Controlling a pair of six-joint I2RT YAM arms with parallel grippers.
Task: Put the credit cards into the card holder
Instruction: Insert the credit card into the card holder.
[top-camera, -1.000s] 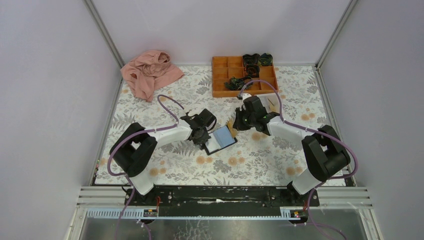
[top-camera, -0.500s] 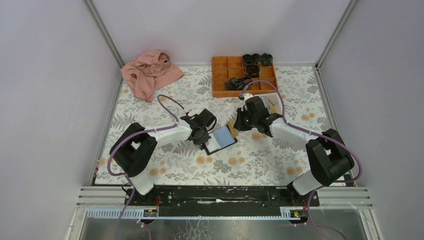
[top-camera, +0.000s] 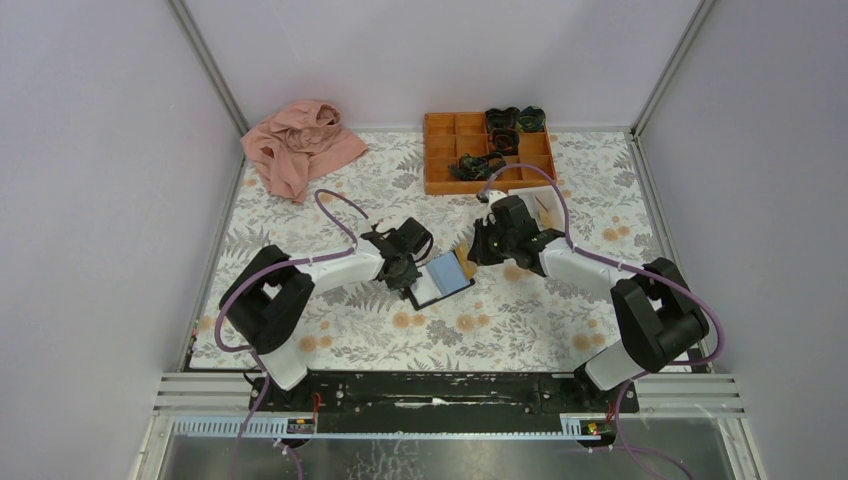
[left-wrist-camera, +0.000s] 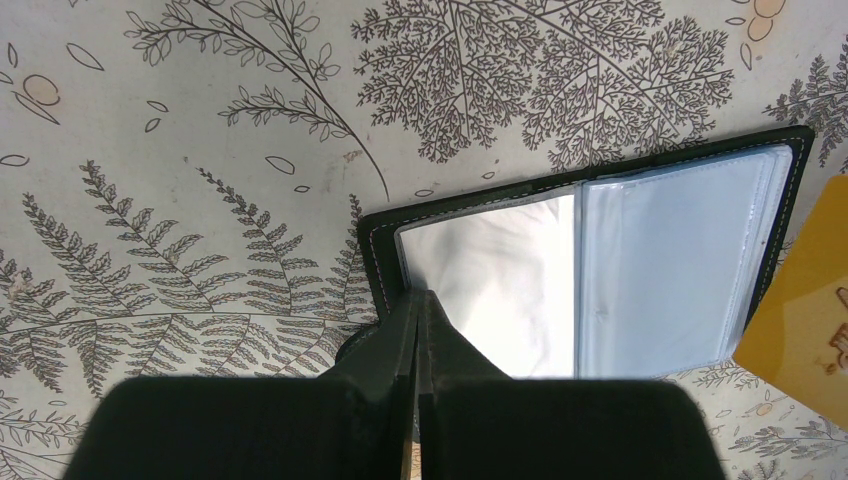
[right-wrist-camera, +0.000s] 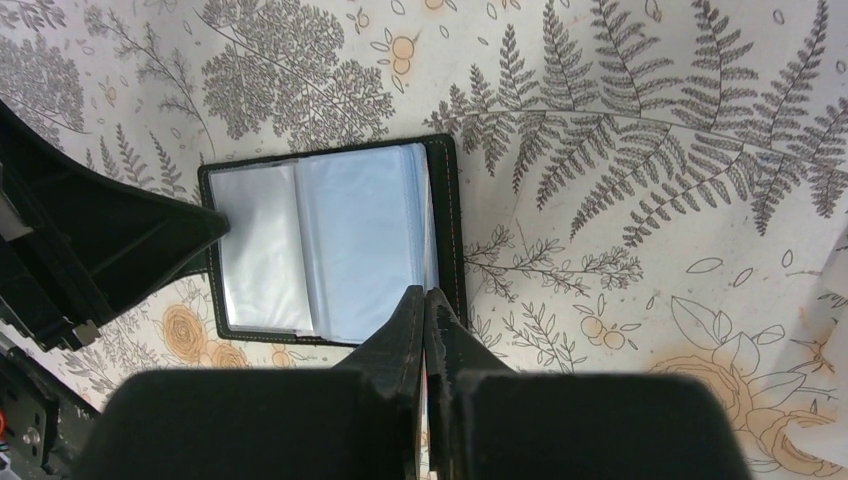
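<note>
The black card holder (top-camera: 442, 279) lies open on the table, its light-blue pocket panels facing up. It also shows in the left wrist view (left-wrist-camera: 640, 260) and the right wrist view (right-wrist-camera: 340, 250). My left gripper (top-camera: 405, 272) is shut, with its tips (left-wrist-camera: 417, 297) resting on the holder's left edge. My right gripper (top-camera: 472, 250) is shut on an orange-yellow credit card (top-camera: 462, 247). It holds the card just above the holder's right edge. The card shows at the right of the left wrist view (left-wrist-camera: 800, 300). In the right wrist view my right gripper (right-wrist-camera: 425, 297) hides the card almost fully.
An orange compartment tray (top-camera: 440, 150) holding dark items stands at the back. A pink cloth (top-camera: 300, 145) lies at the back left. A small white tray (top-camera: 545, 205) sits behind my right arm. The metal frame and walls close in the table.
My right gripper has barely moved, with the card in it. The left gripper and the holder have not moved.
</note>
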